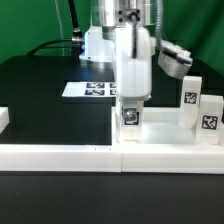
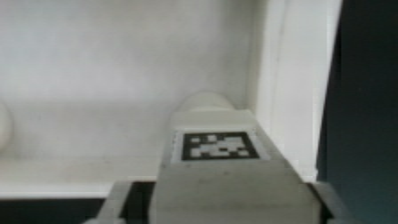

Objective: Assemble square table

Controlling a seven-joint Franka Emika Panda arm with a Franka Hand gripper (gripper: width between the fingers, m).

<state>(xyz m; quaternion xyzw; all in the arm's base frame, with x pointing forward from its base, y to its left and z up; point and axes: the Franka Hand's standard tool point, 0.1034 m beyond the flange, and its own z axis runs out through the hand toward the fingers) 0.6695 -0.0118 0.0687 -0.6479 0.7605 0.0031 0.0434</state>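
The square table's white top (image 1: 170, 141) lies on the black table at the exterior view's right, with a raised rim. My gripper (image 1: 131, 106) hangs straight down over its near-left corner, shut on a white leg block (image 1: 131, 118) that stands upright with its tag facing the camera. In the wrist view the tagged leg (image 2: 217, 150) fills the gap between my fingers (image 2: 125, 203), above the pale inner face of the top (image 2: 125, 90) and close to its rim (image 2: 290, 80). Whether the leg's lower end touches the top is hidden.
Two more tagged leg blocks (image 1: 190, 99) (image 1: 209, 122) stand at the top's right side. The marker board (image 1: 92, 90) lies flat behind my arm. A long white rail (image 1: 60, 155) runs along the front.
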